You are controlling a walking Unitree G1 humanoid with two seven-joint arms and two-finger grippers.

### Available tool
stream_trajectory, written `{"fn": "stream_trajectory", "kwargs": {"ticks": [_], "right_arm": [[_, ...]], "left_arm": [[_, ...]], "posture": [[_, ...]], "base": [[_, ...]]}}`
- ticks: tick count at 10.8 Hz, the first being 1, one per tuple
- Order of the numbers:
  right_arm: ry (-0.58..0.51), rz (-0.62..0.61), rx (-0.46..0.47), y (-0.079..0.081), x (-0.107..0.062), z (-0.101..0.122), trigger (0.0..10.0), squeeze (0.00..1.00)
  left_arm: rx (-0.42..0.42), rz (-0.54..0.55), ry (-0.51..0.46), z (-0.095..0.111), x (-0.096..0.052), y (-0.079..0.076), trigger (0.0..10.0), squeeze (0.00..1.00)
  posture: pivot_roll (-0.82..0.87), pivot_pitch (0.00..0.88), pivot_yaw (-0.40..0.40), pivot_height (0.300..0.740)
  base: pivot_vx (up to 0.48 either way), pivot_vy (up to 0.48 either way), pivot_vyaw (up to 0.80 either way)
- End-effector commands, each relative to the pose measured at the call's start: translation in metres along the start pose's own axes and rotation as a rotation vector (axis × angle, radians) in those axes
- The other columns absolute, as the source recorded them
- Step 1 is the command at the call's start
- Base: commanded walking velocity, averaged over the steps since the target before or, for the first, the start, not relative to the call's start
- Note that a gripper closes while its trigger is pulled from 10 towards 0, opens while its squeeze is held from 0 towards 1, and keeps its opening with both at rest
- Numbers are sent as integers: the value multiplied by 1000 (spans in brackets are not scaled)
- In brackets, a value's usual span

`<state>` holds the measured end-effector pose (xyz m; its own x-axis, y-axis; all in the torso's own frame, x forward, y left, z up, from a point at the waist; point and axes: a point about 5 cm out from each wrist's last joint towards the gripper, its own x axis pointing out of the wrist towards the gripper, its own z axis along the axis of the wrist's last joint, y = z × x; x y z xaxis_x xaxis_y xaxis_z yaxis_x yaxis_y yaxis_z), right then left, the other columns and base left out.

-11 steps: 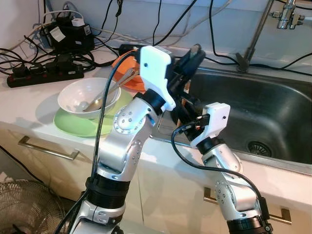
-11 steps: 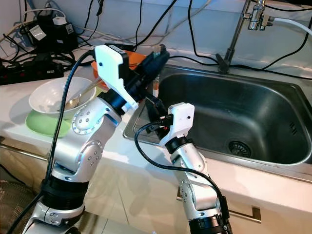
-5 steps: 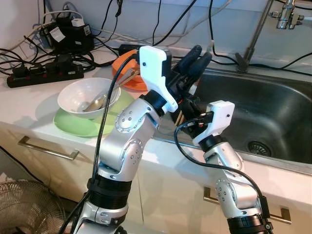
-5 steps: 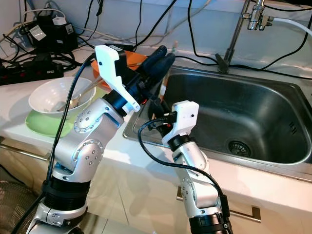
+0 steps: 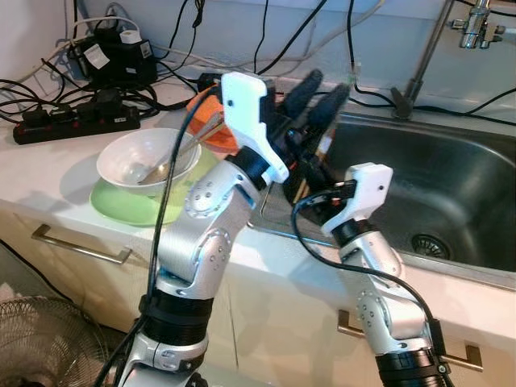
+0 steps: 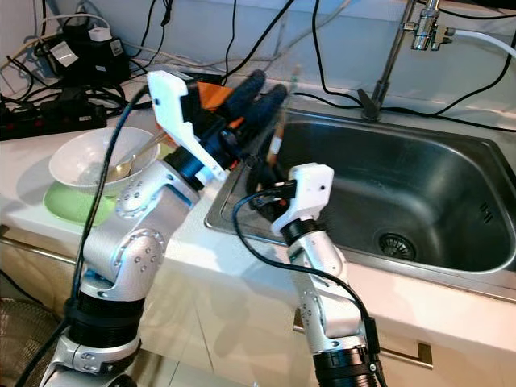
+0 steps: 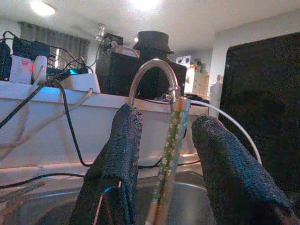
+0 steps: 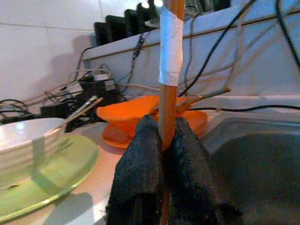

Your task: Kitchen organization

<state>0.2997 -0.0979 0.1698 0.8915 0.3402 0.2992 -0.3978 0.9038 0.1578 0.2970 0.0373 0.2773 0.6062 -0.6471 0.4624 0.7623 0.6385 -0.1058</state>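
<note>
A pair of thin wooden chopsticks with a band of white tape (image 8: pixel 169 51) stands upright over the left rim of the stainless steel sink (image 6: pixel 419 185). The right gripper (image 8: pixel 161 140) is clamped tight on their lower shafts, both black fingers pressed against the wood. Above it, the left gripper (image 7: pixel 164 154) has its fingers spread wide, one on each side of the sticks' patterned upper ends, which look free of both pads in the left wrist view.

Behind and to the left of the two grippers, an orange shallow bowl (image 8: pixel 140 115) sits near the sink's corner. Further left on the white counter (image 5: pixel 48 173), a white ceramic bowl (image 5: pixel 145 157) holding a metal spoon (image 5: pixel 165 165) rests on a pale green plate (image 5: pixel 121 208). The sink basin to the right is open down to the drain (image 6: pixel 395 242).
</note>
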Motion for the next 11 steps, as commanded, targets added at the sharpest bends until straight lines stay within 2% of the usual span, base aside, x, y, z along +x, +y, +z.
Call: {"fn": "stream_trajectory", "kwargs": {"ticks": [1, 2, 3, 4, 5, 7, 8, 11], "right_arm": [[-19, -33, -28, -6, 5, 4, 0, 0], [-12, -90, -63, -16, 9, 5, 2431, 0], [-4, -126, -83, -23, 11, 5, 10000, 0], [7, -172, -109, -34, 14, 4, 10000, 0], [30, -245, -163, -54, 17, 3, 10000, 0], [69, -296, -206, -73, 21, 0, 10000, 0], [81, -308, -216, -78, 22, -2, 10000, 0], [194, -324, -241, -88, 26, -25, 10000, 0]], "left_arm": [[-6, 10, 0, 2, -2, 2, 10000, 0], [-1, 33, 4, 3, -6, 7, 10000, 0], [2, 54, 6, 3, -9, 11, 10000, 0], [25, 82, 32, 1, -14, 18, 10000, 0], [85, 111, 122, -8, -27, 27, 10000, 0], [121, 124, 267, -33, -45, 33, 10000, 0], [132, 128, 318, -42, -50, 34, 10000, 0], [141, 102, 594, -86, -79, 31, 10000, 0]], "posture": [[167, 0, 31, 717], [170, 0, 28, 717], [173, 0, 26, 717], [176, 0, 24, 717], [182, 0, 22, 717], [186, 0, 20, 717], [189, 0, 17, 717], [196, 0, 10, 717]], "base": [[0, 0, 0], [0, 0, 0], [0, 0, 0], [0, 0, 0], [0, 0, 0], [0, 0, 0], [0, 0, 0], [0, 0, 0]]}}
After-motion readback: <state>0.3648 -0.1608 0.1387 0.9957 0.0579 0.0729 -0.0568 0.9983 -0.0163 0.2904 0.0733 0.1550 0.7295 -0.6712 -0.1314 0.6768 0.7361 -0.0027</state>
